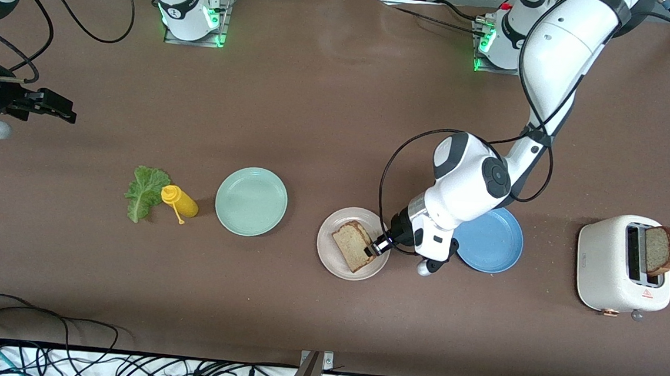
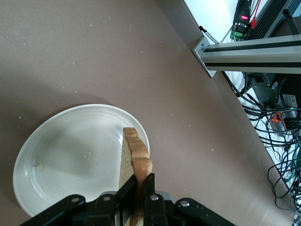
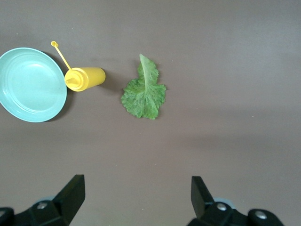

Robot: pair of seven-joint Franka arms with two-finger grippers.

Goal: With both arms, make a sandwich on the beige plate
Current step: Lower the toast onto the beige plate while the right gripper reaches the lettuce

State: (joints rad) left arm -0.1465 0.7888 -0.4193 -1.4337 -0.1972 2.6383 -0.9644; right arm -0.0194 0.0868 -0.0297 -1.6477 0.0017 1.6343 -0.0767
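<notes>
My left gripper [image 1: 376, 245] is down over the beige plate [image 1: 330, 258], its fingers [image 2: 149, 188] pressed together on the crust edge of a bread slice [image 1: 353, 245]. In the left wrist view that slice [image 2: 134, 162] stands on edge between the fingers, with the plate [image 2: 56, 155] under it and a few crumbs on the pale surface. From the front, the slice lies across the plate's middle, and nothing else is in the plate.

My right gripper [image 1: 52, 104] waits in the air over the bare table at the right arm's end, its fingers [image 3: 70, 195] spread wide with nothing between them.

Beside the beige plate, toward the left arm's end of the table, sits a blue plate [image 1: 496, 249], partly covered by my left arm, with nothing showing in its visible part. Toward the right arm's end sits a mint-green plate [image 1: 251, 201], also holding nothing.

Just beside the green plate stands a yellow squeeze bottle [image 1: 179, 201], and a little apart from it is the lettuce leaf [image 1: 143, 192], flat on the table.

At the left arm's end stands a white toaster [image 1: 618, 270]. A second bread slice [image 1: 661, 251] sticks up out of one of its slots; the other slot shows nothing in it.
</notes>
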